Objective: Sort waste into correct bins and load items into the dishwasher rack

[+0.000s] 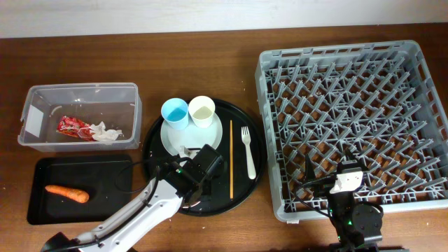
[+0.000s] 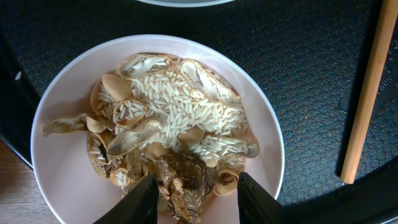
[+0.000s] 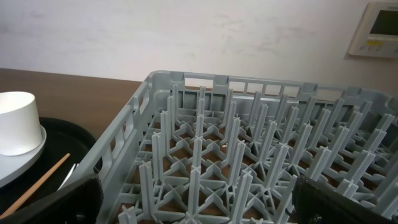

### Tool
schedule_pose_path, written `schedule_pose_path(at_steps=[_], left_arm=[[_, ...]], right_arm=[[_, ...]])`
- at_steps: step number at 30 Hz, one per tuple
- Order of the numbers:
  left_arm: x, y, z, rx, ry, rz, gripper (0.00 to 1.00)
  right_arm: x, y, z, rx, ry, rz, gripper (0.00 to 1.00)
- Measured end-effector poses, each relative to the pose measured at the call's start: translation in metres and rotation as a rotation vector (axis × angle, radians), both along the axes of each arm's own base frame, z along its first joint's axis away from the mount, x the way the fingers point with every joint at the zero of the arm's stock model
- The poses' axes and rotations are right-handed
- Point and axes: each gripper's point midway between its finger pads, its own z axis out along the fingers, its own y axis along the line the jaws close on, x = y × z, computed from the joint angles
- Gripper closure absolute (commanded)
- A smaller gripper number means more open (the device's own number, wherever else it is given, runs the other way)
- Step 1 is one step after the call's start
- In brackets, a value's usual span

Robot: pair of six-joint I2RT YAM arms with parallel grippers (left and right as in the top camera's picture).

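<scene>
On the round black tray [image 1: 241, 187], the pink-white bowl [image 2: 65, 180] sits at the robot-side edge, its rim close to the tray's lip, with bare tray floor on its far and right sides. The chopstick [image 2: 367, 93] lies right of the bowl with a dark strip of tray between them, and the fork [image 1: 248, 152] lies nearer the tray's right edge. The plate [image 1: 171, 136], carrying the blue cup [image 1: 175, 112] and cream cup [image 1: 201, 110], fills the tray's back half. The dishwasher rack [image 1: 336, 51] stands just right of the tray across a narrow strip of table. Just left of the tray sit the clear tub [image 1: 31, 105], holding wrapper [image 1: 70, 126] and tissue [image 1: 105, 133], and the black rectangular tray [image 1: 105, 206], holding the carrot [image 1: 67, 193]. The left gripper [image 2: 198, 202] hangs low over the bowl, jaws partly apart, fingers [image 2: 146, 202] straddling a brown clump of the food scraps [image 2: 180, 106]; whether it is pinched cannot be told. The right gripper [image 3: 196, 193], well right of the tray at the rack's near edge, is spread wide and empty.
</scene>
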Motion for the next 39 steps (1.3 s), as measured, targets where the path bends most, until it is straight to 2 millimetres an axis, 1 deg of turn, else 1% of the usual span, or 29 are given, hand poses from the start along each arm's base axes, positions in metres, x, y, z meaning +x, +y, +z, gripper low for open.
schedule_pose_path(at_steps=[4, 7, 9, 12, 14, 15, 22, 24, 26, 30, 33, 35, 37, 39], left_arm=[[-0.001, 0.001, -0.001, 0.001, 0.002, 0.005, 0.59], [-0.007, 0.008, -0.009, 0.025, 0.017, 0.017, 0.59], [-0.006, 0.008, -0.009, 0.023, 0.012, 0.019, 0.59], [-0.003, 0.007, -0.008, 0.018, -0.002, 0.022, 0.64], [-0.002, 0.006, -0.008, 0.015, -0.005, 0.025, 0.64], [-0.002, 0.006, -0.008, 0.015, -0.005, 0.025, 0.69], [-0.002, 0.006, -0.008, 0.013, -0.006, 0.028, 0.69], [-0.002, 0.006, -0.014, 0.007, -0.013, 0.028, 0.70], [-0.003, 0.007, -0.017, 0.007, -0.013, 0.029, 0.76], [-0.002, 0.006, -0.017, 0.002, -0.017, 0.032, 0.86], [-0.003, 0.007, -0.017, 0.006, -0.013, 0.032, 0.88], [-0.006, 0.009, -0.013, 0.022, 0.004, 0.032, 0.88], [0.005, 0.004, 0.001, 0.014, -0.029, 0.035, 0.87], [0.006, 0.004, 0.006, 0.014, -0.040, 0.036, 0.87]], right_arm=[[0.000, 0.000, 0.000, 0.000, 0.000, 0.000, 0.01], [0.000, 0.000, 0.000, 0.000, 0.000, 0.000, 0.01], [0.000, 0.000, 0.000, 0.000, 0.000, 0.000, 0.01], [0.000, 0.000, 0.000, 0.000, 0.000, 0.000, 0.01], [0.000, 0.000, 0.000, 0.000, 0.000, 0.000, 0.01], [0.000, 0.000, 0.000, 0.000, 0.000, 0.000, 0.01], [0.000, 0.000, 0.000, 0.000, 0.000, 0.000, 0.01], [0.000, 0.000, 0.000, 0.000, 0.000, 0.000, 0.02], [0.000, 0.000, 0.000, 0.000, 0.000, 0.000, 0.01], [0.000, 0.000, 0.000, 0.000, 0.000, 0.000, 0.01], [0.000, 0.000, 0.000, 0.000, 0.000, 0.000, 0.01], [0.000, 0.000, 0.000, 0.000, 0.000, 0.000, 0.01], [0.000, 0.000, 0.000, -0.001, 0.000, 0.000, 0.01], [0.000, 0.000, 0.000, 0.000, 0.000, 0.000, 0.01]])
